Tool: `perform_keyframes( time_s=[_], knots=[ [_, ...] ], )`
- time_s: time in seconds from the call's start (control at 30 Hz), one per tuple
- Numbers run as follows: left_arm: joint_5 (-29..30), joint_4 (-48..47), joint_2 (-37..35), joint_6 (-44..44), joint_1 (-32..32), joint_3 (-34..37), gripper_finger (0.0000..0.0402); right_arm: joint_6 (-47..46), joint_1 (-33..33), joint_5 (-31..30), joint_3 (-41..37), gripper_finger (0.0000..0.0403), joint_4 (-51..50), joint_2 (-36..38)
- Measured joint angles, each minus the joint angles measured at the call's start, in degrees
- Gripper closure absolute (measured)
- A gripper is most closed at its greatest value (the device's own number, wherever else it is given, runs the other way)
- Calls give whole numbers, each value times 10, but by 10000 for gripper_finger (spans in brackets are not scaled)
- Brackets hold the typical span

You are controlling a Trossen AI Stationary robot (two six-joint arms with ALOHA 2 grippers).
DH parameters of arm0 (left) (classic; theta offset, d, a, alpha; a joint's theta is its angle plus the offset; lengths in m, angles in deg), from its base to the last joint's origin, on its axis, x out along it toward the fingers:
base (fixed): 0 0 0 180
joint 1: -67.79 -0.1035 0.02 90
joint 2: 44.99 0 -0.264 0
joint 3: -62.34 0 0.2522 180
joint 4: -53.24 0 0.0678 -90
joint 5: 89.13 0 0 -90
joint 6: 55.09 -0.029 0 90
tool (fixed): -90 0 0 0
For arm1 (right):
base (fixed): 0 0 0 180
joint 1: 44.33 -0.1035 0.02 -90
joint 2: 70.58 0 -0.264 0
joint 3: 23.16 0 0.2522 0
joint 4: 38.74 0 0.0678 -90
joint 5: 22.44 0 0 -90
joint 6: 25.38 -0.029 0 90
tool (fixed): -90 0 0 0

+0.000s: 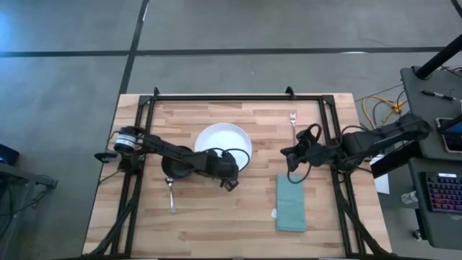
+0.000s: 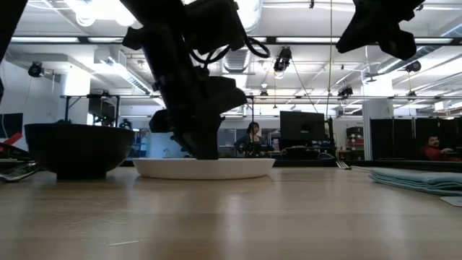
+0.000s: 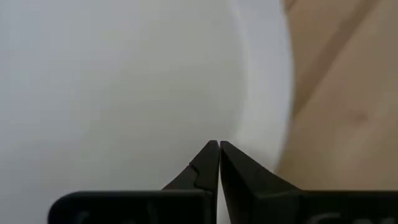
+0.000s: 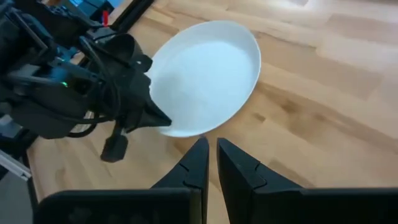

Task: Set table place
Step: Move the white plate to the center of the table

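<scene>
Wooden surface (image 1: 216, 209) carries the white plate (image 1: 229, 137) at centre; the left gripper (image 1: 232, 182), fingers pressed together, touches its rim, while the right gripper (image 1: 286, 153), nearly closed and empty, hovers beside the napkin (image 1: 291, 204).

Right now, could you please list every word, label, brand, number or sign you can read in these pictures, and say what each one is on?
None can be read.
The white plate, black bowl, teal napkin, fork, spoon and table: no lettering.
The keyboard beside the table in the high view: key markings too small to read.
The monitors in the room behind, low view: too blurred to read.
</scene>
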Motion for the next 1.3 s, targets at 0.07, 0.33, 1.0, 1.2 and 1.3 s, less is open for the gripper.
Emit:
perform_keyframes(
  time_s=[0.07,0.33,1.0,1.2,1.3],
  knots=[
    [0,5,6,-14,-1,0,402,-14,-10,-4,0,376,4,-11],
    [-50,96,36,-24,-1,-3,402,-44,-31,-2,0,376,6,-43],
    [-98,119,51,59,97,-26,402,-79,-37,2,0,376,10,-49],
    [-99,149,53,76,124,-26,402,-84,-54,2,0,376,23,-50],
    [-94,149,53,84,131,-29,402,-97,-62,2,0,376,24,-54]
  ],
)
